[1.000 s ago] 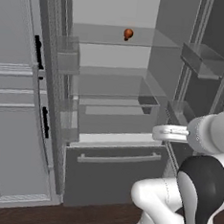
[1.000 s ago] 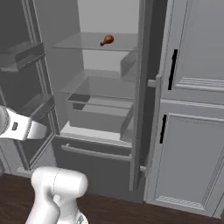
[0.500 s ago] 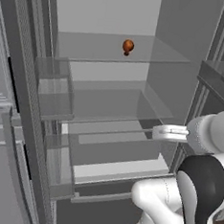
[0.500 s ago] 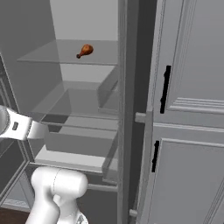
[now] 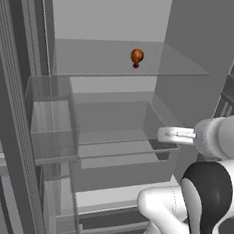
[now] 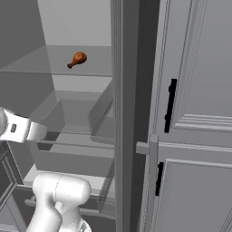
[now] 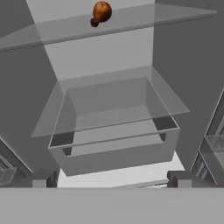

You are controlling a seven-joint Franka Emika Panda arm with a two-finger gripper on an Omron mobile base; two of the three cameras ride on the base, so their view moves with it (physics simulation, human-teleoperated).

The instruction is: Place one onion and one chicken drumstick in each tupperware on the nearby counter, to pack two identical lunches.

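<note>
Opened wide and holding nothing, the gripper point(image 7: 109, 181) is seen in the hand view as two dark finger tips standing far apart at the lower edge, aimed into an open fridge. One chicken drumstick point(image 5: 137, 57) is laid on the upper glass shelf point(image 5: 93, 62), near its middle, well above and beyond the gripper. In the right base view the drumstick point(image 6: 77, 59) is shown side-on, its bulbous end to the right and its thin bone end pointing down-left; in the left base view and the hand view point(image 7: 101, 12) it is foreshortened into a rounded lump with a small dark tip below.

Beneath the shelf a clear drawer point(image 7: 113, 131) is fitted, with a pale floor panel visible under it. A transparent door bin point(image 5: 51, 121) is shown at the left of the left base view, on the opened fridge door. Grey panelled cabinet doors point(image 6: 199, 90) with black handles point(image 6: 170, 104) are presented beside the fridge in the right base view. The white wrist of the arm point(image 5: 212, 137) is seen in the left base view, held level in front of the drawer.
</note>
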